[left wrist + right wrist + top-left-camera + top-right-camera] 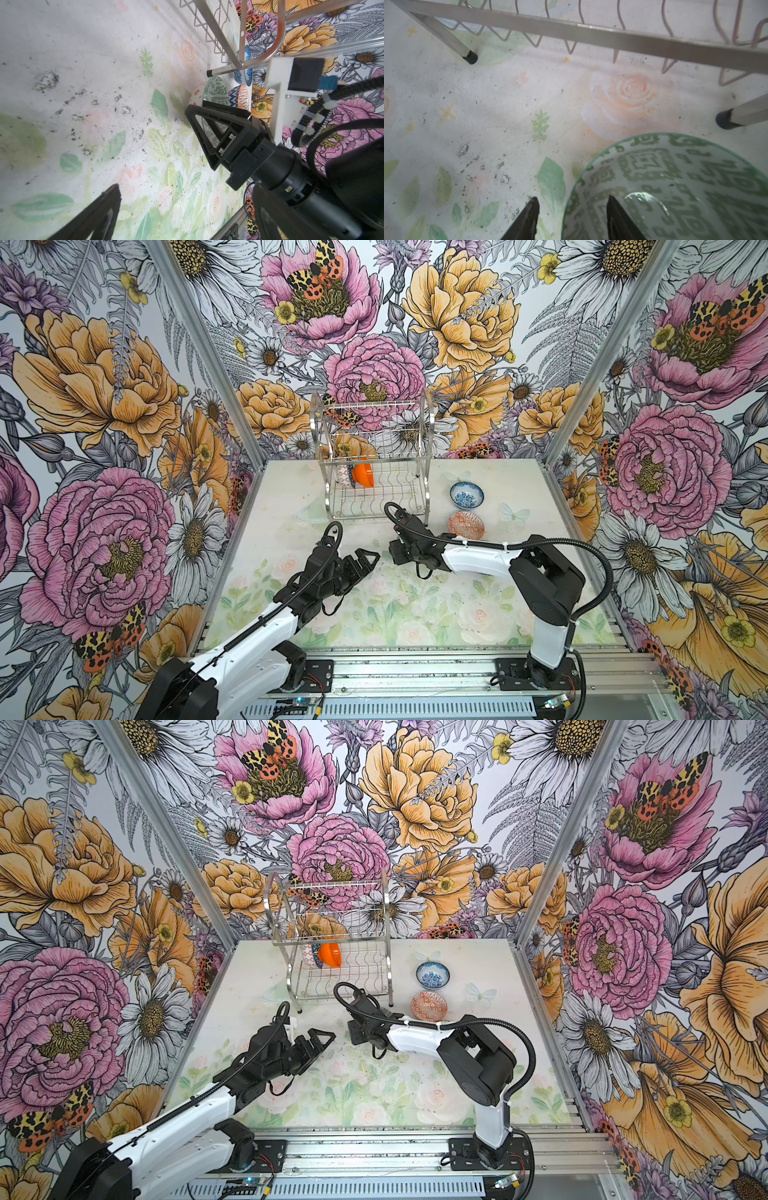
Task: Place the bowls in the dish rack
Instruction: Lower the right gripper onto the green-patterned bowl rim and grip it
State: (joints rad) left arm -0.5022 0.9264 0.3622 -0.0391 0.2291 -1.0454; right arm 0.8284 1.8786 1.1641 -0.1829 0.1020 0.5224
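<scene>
While the right gripper (571, 199), jaws parted, straddles the grey-green bowl (675, 176) rim, a firm pinch looks due; left gripper (368, 562) gapes.

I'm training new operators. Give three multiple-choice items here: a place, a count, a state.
1. By the dish rack, the grey-green bowl sits on: A) its upper tier B) its lower tier C) the table.
2. Bowls right of the rack: A) none B) two C) five.
3. The left gripper is: A) open B) shut on a bowl C) shut on wire.
1 C: it rests before the rack's feet. 2 B: the blue-white floral bowl and the orange-red patterned bowl. 3 A: its jaws stand wide apart, holding nothing.
</scene>
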